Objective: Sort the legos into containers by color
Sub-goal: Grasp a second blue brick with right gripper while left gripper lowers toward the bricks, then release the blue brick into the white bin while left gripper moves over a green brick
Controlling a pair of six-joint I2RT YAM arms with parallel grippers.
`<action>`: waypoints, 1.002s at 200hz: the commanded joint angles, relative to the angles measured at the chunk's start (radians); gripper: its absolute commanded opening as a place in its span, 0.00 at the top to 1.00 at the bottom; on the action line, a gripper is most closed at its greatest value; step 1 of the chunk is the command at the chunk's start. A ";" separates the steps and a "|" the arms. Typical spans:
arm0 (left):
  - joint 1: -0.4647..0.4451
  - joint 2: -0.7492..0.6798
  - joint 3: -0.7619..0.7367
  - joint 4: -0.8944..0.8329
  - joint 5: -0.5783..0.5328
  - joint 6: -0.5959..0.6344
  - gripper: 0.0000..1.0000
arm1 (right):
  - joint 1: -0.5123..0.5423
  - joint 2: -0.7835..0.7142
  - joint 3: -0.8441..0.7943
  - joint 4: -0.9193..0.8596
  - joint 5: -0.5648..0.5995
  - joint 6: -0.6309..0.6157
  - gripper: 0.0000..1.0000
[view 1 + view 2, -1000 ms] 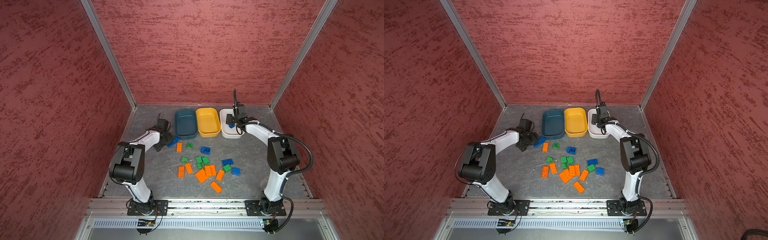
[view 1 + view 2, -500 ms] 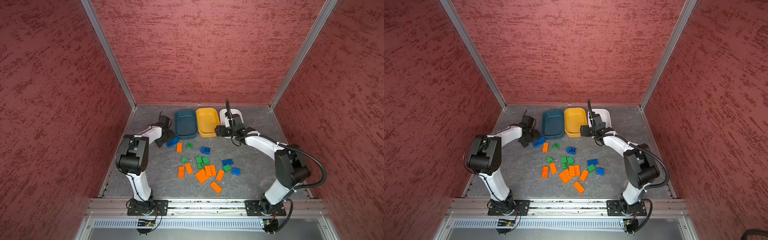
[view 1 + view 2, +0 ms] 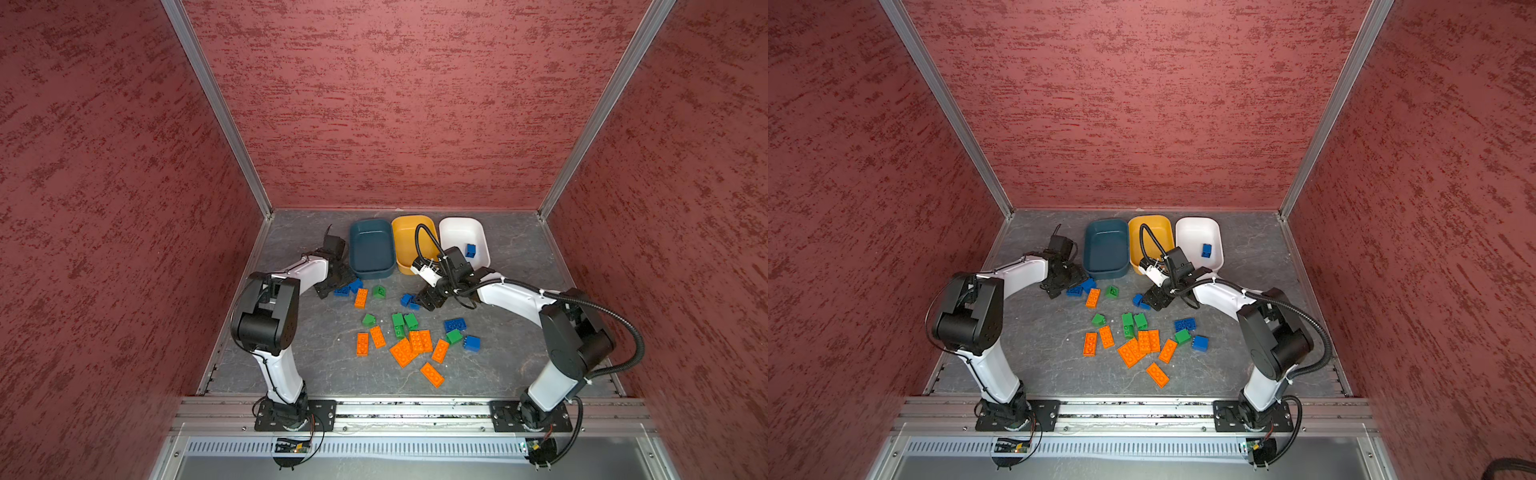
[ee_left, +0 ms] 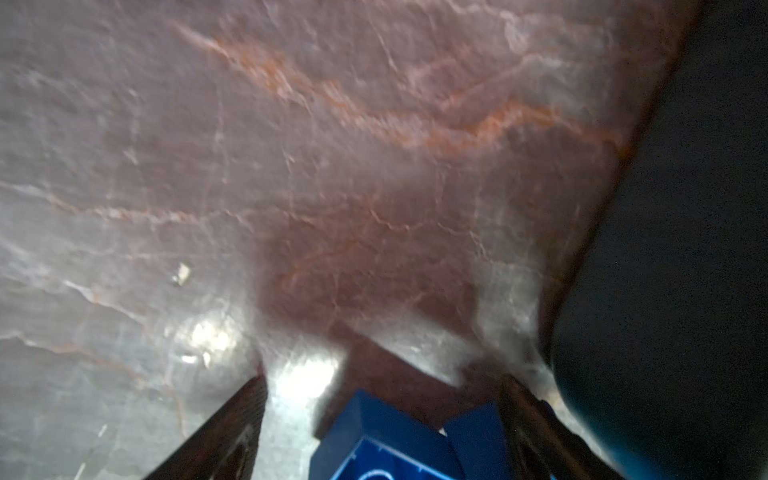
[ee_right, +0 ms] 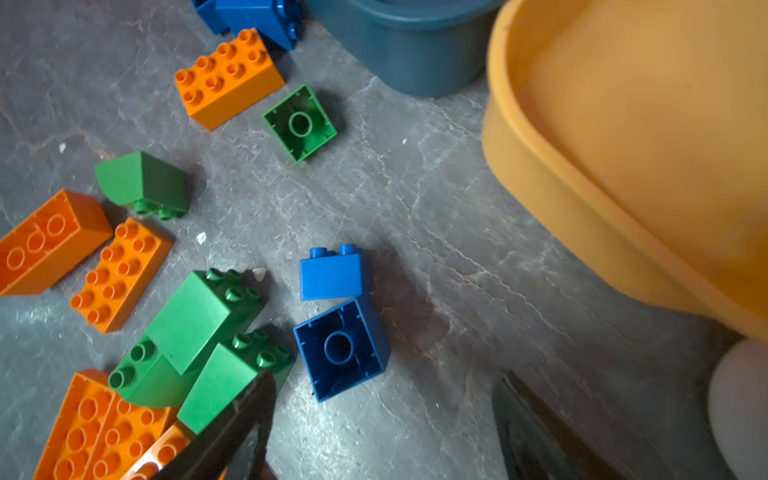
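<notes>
Orange, green and blue legos lie scattered on the grey floor. Three containers stand at the back: teal, yellow and white. One blue brick lies in the white one. My left gripper is low beside the teal tub, open, with two blue bricks between its fingers and a gap on one side. My right gripper hovers open before the yellow tub, just short of an upturned blue brick and a second blue one.
Red walls close in the floor on three sides, and the arms' base rail runs along the front. Two single blue bricks lie at the right of the heap. Green blocks sit close to one right finger.
The right gripper has left the white tub, swung left and come down in front of the yellow tub; a blue brick now lies in the white tub. The left gripper stayed by its blue bricks.
</notes>
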 commanded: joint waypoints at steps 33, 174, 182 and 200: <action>-0.059 -0.007 -0.078 -0.048 0.029 -0.051 0.12 | 0.032 0.114 0.096 -0.113 -0.074 -0.330 0.21; -0.194 -0.175 -0.190 -0.020 0.009 -0.091 0.00 | -0.044 -0.036 0.057 0.001 -0.180 -0.233 0.79; -0.200 -0.198 -0.198 -0.006 0.015 -0.070 0.01 | -0.075 -0.064 0.043 0.046 -0.191 -0.169 0.80; -0.228 -0.243 -0.209 0.015 0.008 -0.020 0.01 | -0.147 -0.114 0.002 0.191 -0.137 -0.022 0.80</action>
